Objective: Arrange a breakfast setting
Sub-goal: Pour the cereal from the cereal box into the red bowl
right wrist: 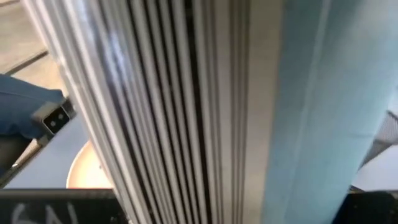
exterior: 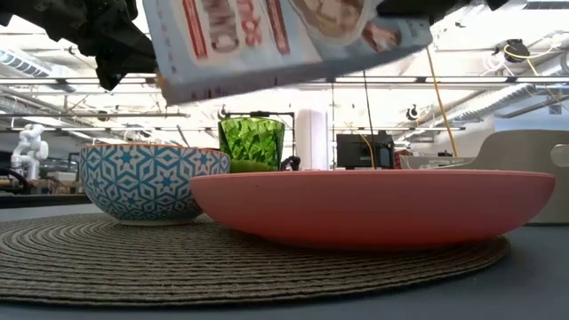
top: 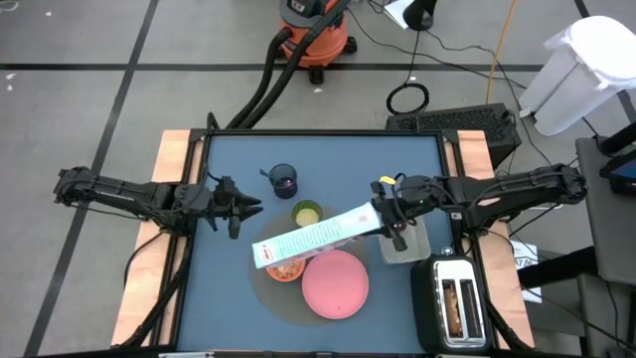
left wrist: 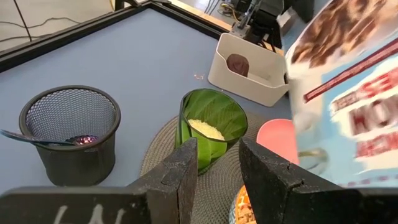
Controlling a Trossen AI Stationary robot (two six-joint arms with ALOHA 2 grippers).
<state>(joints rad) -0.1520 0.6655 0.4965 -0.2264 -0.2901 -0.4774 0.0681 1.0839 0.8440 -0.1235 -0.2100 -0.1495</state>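
The right end effector [top: 386, 224] grips the cereal box [top: 313, 240], tipped over the bowl [top: 284, 270]. The left wrist view alone shows fruit [left wrist: 237, 64] in the tub [left wrist: 249, 70]. The left end effector [top: 241, 209] is open.

cereal box [right wrist: 205, 112] hides the right claw's fingers.

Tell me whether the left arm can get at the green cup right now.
Probably yes. The left tool is open and empty, and the ribbed green glass cup stands just ahead of it. The tilted cereal box in the right tool hangs beside that path, not across it.
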